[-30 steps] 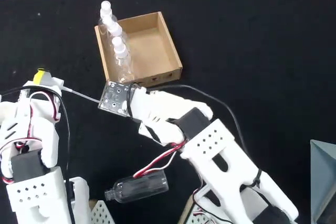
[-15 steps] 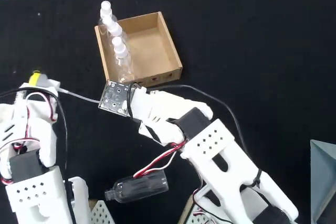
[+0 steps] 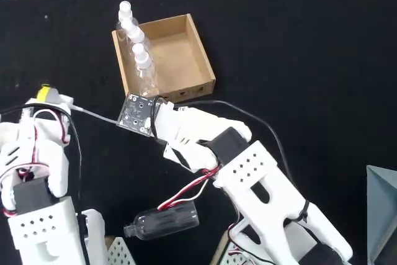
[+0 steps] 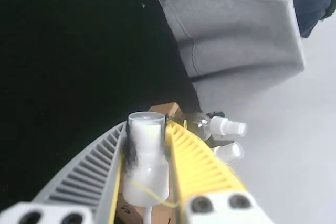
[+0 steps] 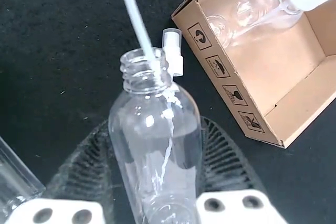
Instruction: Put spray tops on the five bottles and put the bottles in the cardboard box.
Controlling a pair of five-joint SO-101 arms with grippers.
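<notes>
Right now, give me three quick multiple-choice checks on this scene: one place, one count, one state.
1. Where is the spare bottle?
A) in the cardboard box
B) standing beside the box
C) lying on the table near the arm bases

2. How many bottles are in the cardboard box?
A) one
B) three
C) five

3. The held bottle in the right gripper is:
A) open-necked, with the dip tube of the spray top entering it
B) already capped
C) lying inside the box

Answers:
1 C: the high view shows it on its side on the black table, by the bases.
2 B: three white-topped bottles line one wall of the box.
3 A: the right wrist view shows the bare threaded neck with the tube going in.
</notes>
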